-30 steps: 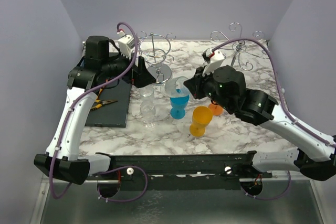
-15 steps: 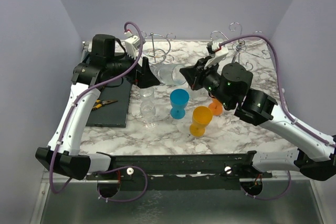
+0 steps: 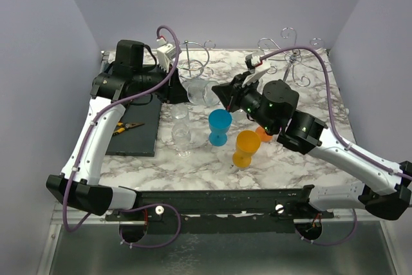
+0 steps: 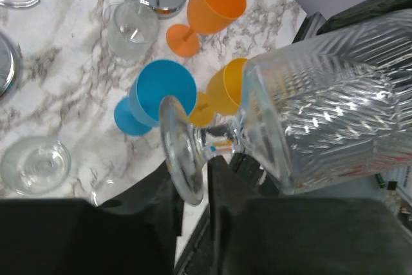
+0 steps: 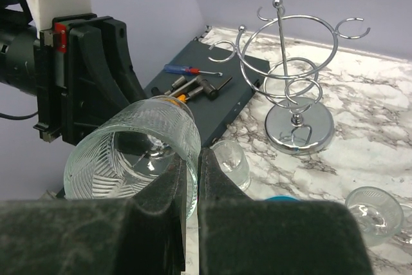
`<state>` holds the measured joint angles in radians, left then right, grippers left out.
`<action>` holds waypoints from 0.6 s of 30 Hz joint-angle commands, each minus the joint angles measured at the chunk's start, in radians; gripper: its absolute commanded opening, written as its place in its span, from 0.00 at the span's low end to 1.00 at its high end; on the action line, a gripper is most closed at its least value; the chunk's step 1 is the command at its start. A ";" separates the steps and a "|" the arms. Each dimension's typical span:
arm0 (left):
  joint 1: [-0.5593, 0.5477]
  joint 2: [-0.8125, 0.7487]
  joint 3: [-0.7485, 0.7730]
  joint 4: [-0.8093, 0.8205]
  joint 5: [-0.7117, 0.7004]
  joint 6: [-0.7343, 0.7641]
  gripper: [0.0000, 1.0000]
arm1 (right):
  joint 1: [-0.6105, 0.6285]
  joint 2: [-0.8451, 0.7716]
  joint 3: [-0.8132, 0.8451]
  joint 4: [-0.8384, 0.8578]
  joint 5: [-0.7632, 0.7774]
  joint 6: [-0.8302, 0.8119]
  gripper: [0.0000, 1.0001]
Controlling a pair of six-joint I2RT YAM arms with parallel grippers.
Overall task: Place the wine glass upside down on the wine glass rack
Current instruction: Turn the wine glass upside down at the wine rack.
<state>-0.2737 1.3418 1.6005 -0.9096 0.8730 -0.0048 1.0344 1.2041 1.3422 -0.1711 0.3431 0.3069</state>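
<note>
Clear wine glass (image 3: 201, 92) hangs on its side above the marble table (image 3: 193, 165), just in front of the left wire rack (image 3: 193, 64). The right tool (image 5: 192, 162) pinches its rim, and the left tool (image 4: 193, 181) is clenched on its foot.

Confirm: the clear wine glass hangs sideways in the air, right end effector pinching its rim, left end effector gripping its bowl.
Wrong: the left end effector grips the wine glass by its foot, not its bowl; the left wrist view shows it.

left hand (image 4: 195, 181): fingers close together | right hand (image 5: 192, 167): pinched | arms raised, facing
</note>
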 commanded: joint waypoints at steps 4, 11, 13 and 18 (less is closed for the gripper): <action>-0.003 -0.039 0.013 0.008 0.035 0.084 0.00 | 0.009 0.023 -0.012 0.116 -0.121 0.061 0.01; -0.004 -0.079 0.002 0.008 -0.089 0.220 0.00 | 0.009 -0.006 -0.030 -0.024 -0.141 0.095 0.55; -0.003 -0.088 -0.002 -0.002 -0.129 0.282 0.00 | 0.009 -0.038 -0.041 -0.077 -0.146 0.097 0.70; -0.005 -0.110 -0.014 -0.049 -0.234 0.513 0.00 | 0.009 -0.086 0.003 -0.260 -0.190 0.084 0.92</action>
<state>-0.2726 1.2766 1.5963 -0.9466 0.7429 0.2684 1.0351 1.1702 1.3121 -0.2665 0.2127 0.3904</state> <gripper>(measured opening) 0.094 0.867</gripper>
